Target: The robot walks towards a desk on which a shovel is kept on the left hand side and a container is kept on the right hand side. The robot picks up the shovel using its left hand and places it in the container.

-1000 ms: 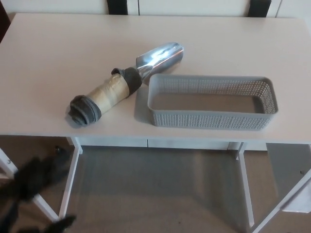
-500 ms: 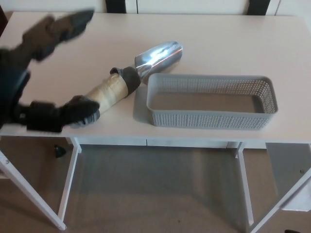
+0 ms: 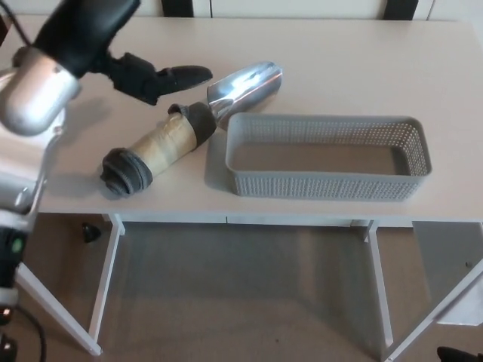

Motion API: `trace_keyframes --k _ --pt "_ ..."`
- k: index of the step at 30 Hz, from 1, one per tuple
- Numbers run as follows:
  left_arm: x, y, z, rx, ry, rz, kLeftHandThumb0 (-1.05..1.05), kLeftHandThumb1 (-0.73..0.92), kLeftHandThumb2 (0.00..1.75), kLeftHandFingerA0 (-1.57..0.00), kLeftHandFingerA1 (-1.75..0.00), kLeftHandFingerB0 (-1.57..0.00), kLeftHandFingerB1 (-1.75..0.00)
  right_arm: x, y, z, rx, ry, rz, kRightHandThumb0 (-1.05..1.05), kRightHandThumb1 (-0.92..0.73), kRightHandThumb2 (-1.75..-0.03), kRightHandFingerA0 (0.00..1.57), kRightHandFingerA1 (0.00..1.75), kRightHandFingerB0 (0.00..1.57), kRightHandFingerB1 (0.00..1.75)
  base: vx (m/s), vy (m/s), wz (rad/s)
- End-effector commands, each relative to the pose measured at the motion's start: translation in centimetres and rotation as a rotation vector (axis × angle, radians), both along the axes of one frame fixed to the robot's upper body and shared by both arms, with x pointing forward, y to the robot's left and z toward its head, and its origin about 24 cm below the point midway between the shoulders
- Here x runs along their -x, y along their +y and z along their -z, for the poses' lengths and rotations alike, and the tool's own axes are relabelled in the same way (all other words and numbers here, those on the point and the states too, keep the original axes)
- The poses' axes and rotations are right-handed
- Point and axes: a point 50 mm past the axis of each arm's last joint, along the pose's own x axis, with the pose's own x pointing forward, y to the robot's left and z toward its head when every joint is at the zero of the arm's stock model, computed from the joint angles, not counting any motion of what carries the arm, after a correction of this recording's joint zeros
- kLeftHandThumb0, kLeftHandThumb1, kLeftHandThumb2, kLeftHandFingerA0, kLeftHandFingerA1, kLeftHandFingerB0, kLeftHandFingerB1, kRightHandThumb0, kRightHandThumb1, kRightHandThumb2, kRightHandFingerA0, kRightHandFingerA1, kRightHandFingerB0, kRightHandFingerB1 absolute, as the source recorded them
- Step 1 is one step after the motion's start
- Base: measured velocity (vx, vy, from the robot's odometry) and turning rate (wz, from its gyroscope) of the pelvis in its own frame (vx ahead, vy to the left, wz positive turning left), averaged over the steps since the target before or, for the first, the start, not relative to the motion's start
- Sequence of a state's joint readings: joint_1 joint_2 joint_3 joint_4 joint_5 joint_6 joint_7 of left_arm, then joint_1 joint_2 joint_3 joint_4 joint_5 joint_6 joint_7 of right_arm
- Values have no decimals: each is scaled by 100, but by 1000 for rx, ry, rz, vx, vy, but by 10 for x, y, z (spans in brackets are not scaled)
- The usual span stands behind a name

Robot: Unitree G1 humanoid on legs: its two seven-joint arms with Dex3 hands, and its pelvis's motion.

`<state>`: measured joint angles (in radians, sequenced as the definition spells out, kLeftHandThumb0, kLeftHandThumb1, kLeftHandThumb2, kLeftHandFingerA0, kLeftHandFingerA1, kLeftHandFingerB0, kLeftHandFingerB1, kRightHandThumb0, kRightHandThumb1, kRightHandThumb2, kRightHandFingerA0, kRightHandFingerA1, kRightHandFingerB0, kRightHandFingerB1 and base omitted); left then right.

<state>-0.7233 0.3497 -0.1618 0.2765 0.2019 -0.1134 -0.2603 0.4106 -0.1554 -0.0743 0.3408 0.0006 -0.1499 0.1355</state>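
The shovel [image 3: 177,132] lies on the white desk [image 3: 339,68] left of centre, with a thick tan handle capped in grey and a shiny metal scoop pointing up and right. Its scoop end rests just beside the far-left corner of the grey mesh container [image 3: 328,156], which holds nothing. My left hand [image 3: 147,75] hovers above the desk just up and left of the shovel's neck, fingers apart, holding nothing. My left arm reaches in from the lower left. The tip of the right hand shows at the bottom right corner.
The desk's front edge runs below the shovel and container, with white legs and grey floor beneath. Dark chair backs [image 3: 181,7] stand behind the far edge of the desk.
My left arm has risen from below the desk and swung up over it; the hand now sits above the shovel's neck. Shovel and container have stayed put.
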Motion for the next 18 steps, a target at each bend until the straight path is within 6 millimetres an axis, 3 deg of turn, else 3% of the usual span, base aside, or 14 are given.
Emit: trace_keyframes --k 1,2,7,18 --pt "-47 13 40 -436 152 -462 -75 48 83 -1 -37 -15 -37 -9 -4 -9 73 -31 -56 -36 -69 -61 54 54 37 43 0 0 0" --pt "-48 13 44 -441 176 -467 -76 46 80 -5 -35 -11 -29 -9 -4 -9 60 -32 -45 -36 -69 -61 54 53 37 43 0 0 0" --pt "-49 20 63 -482 262 -498 -70 44 79 -5 -29 -9 -26 -10 -4 -11 87 -23 -62 -37 -70 -61 54 52 36 42 0 0 0" --pt "-50 36 82 -517 330 -578 -69 43 79 -6 -26 -8 -24 -14 -5 -14 87 -37 -61 -37 -69 -60 55 52 37 42 0 0 0"
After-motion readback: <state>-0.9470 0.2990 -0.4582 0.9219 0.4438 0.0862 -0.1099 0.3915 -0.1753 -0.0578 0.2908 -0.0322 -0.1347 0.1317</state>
